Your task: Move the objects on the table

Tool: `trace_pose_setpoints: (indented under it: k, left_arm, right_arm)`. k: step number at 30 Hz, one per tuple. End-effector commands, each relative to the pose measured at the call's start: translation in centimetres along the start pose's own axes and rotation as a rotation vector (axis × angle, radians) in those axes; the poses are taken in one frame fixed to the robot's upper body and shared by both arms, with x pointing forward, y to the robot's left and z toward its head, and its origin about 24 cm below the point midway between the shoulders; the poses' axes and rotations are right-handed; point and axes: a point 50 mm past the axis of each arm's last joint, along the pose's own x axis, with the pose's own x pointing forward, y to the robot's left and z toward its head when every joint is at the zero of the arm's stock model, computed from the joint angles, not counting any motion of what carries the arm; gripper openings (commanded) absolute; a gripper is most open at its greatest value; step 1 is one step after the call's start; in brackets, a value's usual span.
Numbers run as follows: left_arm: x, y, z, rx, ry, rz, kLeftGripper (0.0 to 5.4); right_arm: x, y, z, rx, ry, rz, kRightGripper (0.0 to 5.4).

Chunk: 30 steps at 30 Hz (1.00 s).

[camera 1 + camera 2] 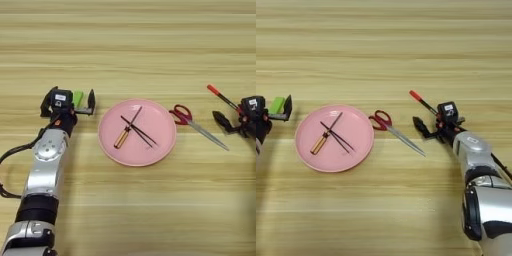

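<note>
**Tool transfer at the pink plate, right arm engaged**

Pen (422,103), thin and black with a red end, is lying at the open fingers of the right gripper (432,125) to the right of the plate, its red tip pointing up and to the left across the table (384,45). The left gripper (82,102) is hovering just left of the pink plate (165,145) and holding nothing between its fingers. The amber-handled screwdriver (124,135) and the black tweezers (140,131) are lying crossed on the plate. Red-handled scissors (393,129) are lying on the wood between the plate and the right gripper, handles touching the plate's rim. Judged from this layout, the pen is probably heading for the plate; carrying it well means lifting it clear over the scissors and lowering it onto bare pink surface, away from the crossed tools.
</note>
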Motion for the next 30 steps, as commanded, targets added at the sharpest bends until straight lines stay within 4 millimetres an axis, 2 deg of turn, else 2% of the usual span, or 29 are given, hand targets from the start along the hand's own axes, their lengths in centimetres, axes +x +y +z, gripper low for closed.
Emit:
trace_pose_setpoints:
  k: [1,16,30]
  left_arm:
    - [0.17,-0.06,0.30,-0.003,-0.011,0.001,5.40]
    - [0.14,-0.03,0.32,-0.003,-0.013,0.003,5.40]
    - [0.14,-0.15,0.39,-0.006,-0.015,0.004,5.40]
  right_arm:
    - [-0.61,0.53,-2.78,0.044,0.119,-0.002,4.56]
    - [-0.46,0.46,-2.42,0.019,0.109,-0.020,2.89]
    - [-0.11,0.80,-1.84,-0.014,0.088,-0.006,1.58]
